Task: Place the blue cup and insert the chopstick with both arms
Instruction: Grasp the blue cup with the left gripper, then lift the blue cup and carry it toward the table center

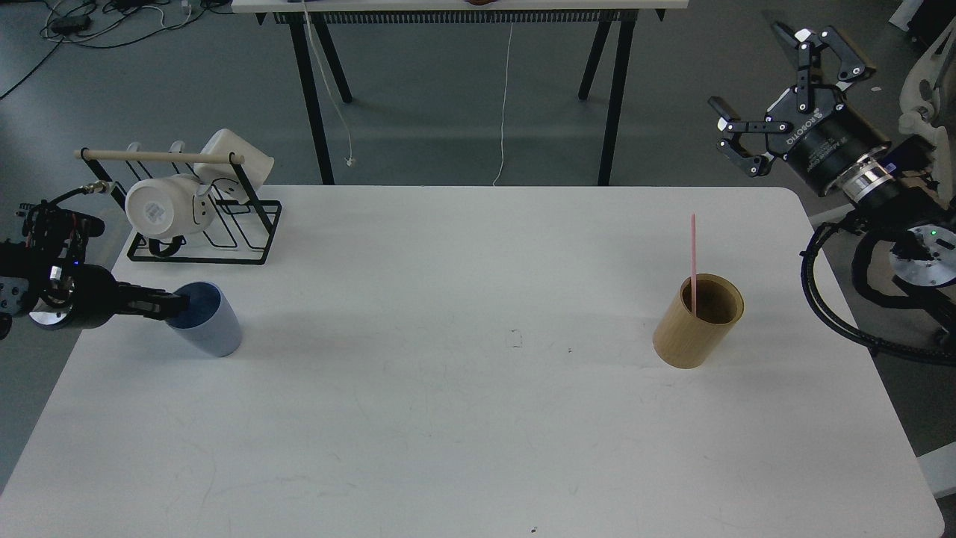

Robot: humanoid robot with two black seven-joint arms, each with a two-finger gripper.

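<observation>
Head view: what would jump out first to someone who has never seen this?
The pink chopstick standing in the tan wooden cylinder at the table's right. At the left edge, the left end effector grips the blue cup by its rim; the right end effector hangs open, off the table's far right corner.

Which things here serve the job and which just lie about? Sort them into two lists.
For the job:
blue cup, rim at the left pincer
chopstick, standing in the wooden holder
right pincer, open, off the table

Lying about:
mug rack
white mugs
</observation>
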